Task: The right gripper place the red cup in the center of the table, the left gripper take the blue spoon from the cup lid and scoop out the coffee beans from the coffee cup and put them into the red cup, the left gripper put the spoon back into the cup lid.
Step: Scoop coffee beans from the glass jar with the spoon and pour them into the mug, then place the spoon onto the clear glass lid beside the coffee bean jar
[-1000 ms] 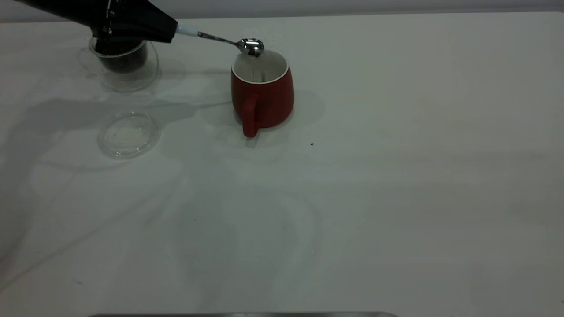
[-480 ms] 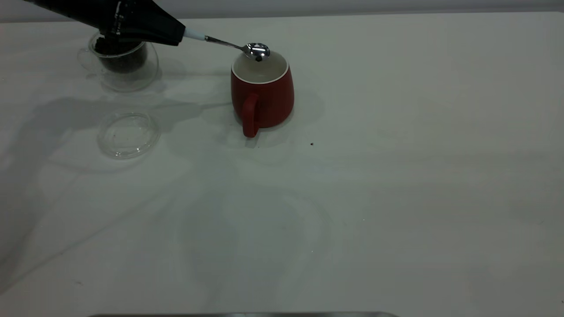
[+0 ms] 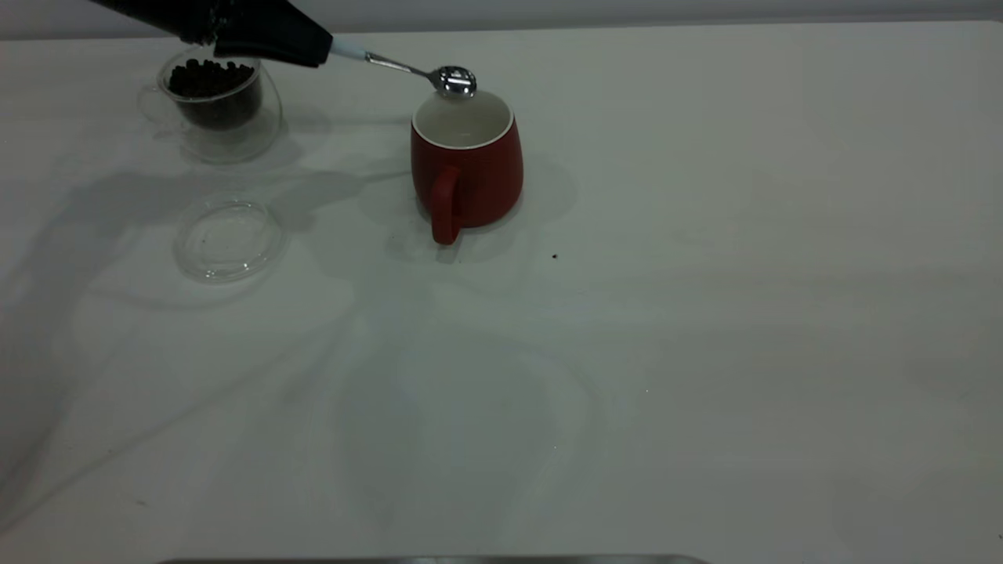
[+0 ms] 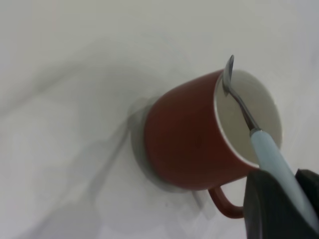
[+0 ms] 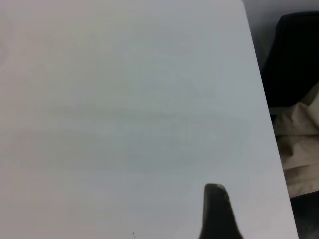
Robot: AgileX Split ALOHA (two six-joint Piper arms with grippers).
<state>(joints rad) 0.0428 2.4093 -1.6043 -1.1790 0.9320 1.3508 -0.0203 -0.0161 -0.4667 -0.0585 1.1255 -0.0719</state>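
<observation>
The red cup [image 3: 468, 168] stands upright near the table's [image 3: 705, 352] middle, handle toward the front; it also shows in the left wrist view [image 4: 192, 144], its inside white. My left gripper [image 3: 302, 45] is shut on the blue spoon [image 3: 407, 69] by its pale handle [image 4: 274, 159]. The spoon's metal bowl [image 3: 456, 81] hangs over the cup's far rim. The coffee cup [image 3: 227, 129] with coffee beans [image 3: 210, 78] stands at the back left. The cup lid [image 3: 229, 239] lies empty in front of it. My right gripper shows only as a black tip [image 5: 217, 214] over bare table.
A tiny dark speck [image 3: 555, 255] lies right of the red cup. The right wrist view shows the table's edge [image 5: 261, 99] with dark and beige things beyond it. A grey strip [image 3: 431, 560] runs along the front edge.
My left gripper has shifted slightly from over the coffee cup, so the beans now show. The spoon's bowl stays above the red cup's far rim.
</observation>
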